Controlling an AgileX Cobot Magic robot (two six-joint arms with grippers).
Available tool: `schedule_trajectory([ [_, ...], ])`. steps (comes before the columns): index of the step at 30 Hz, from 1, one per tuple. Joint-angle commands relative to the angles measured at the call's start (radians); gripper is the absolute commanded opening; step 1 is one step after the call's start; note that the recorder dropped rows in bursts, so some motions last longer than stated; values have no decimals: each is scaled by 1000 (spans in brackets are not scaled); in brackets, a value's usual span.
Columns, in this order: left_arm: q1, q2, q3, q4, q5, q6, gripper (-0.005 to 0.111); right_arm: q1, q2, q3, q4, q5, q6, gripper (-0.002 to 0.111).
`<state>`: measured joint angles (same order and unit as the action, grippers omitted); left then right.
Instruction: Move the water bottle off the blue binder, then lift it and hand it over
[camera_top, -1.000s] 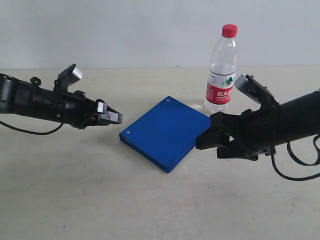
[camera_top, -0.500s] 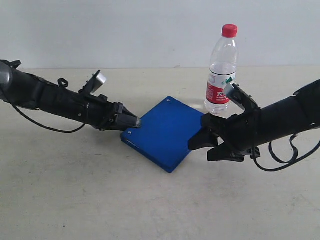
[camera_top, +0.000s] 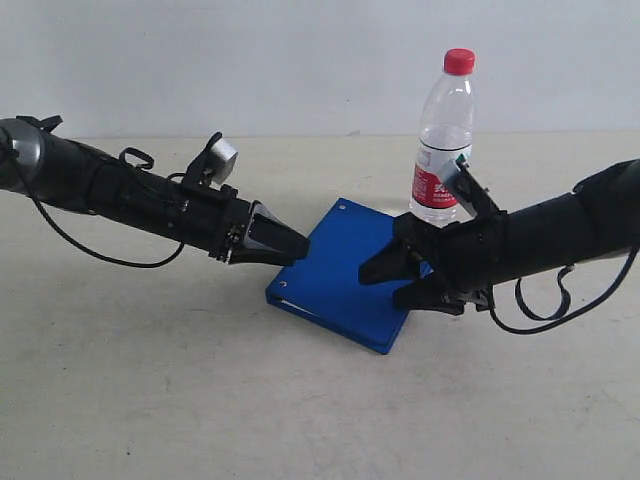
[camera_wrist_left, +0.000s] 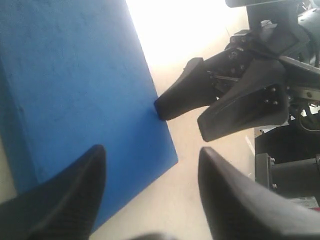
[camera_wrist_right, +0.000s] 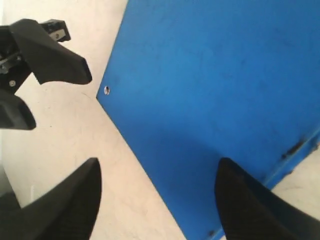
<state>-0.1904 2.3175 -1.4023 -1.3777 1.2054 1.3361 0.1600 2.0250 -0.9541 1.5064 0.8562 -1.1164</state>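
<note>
Pale tabletop (camera_top: 150, 400), white wall (camera_top: 200, 60) behind. Centre: blue binder (camera_top: 345, 265), between both grippers. At binder's left edge: left gripper (camera_top: 298, 252), jaws spread, empty. Over binder's right edge: right gripper (camera_top: 380, 289), jaws spread, empty. Just beyond binder's far-right edge: water bottle (camera_top: 443, 140), upright, lower right side partly hidden by right arm.

Light in the exterior view is soft and even. I see only faint, diffuse shadows on the desk (camera_top: 150, 400) beneath both arms and along the near edge of the blue binder (camera_top: 340, 275), and the picture is slightly grainy. In the left wrist view the desk burns out to plain white, and the fingers (camera_wrist_left: 65, 200) of the left end effector (camera_wrist_left: 151, 152) are dark and blurred. In the right wrist view the binder is fairly sharp, while the fingers (camera_wrist_right: 60, 200) of the right end effector (camera_wrist_right: 159, 162) are out of focus.
</note>
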Motion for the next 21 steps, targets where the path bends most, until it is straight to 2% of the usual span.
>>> schedule_trajectory([
  [1, 2, -5, -6, 6, 8, -6, 53, 1, -16, -5, -4, -47, -22, 59],
  [8, 22, -5, -6, 13, -57, -30, 53, -12, -63, -10, -52, -128, -10, 59],
  [10, 22, -5, -6, 13, -63, -30, 53, -30, -73, -16, -149, -166, 76, 59],
  [11, 22, -5, -6, 13, -76, -30, 53, -49, -73, -16, -276, -188, 178, 59],
  [14, 22, -5, -6, 13, -87, -30, 53, -61, -73, -16, -346, -227, 269, 59],
  [18, 22, -5, -6, -14, -97, -30, 53, -24, -35, -16, -256, -226, 200, 59],
  [21, 20, -5, -6, -84, -156, -30, 53, -21, 22, -16, 12, -129, -21, 59],
])
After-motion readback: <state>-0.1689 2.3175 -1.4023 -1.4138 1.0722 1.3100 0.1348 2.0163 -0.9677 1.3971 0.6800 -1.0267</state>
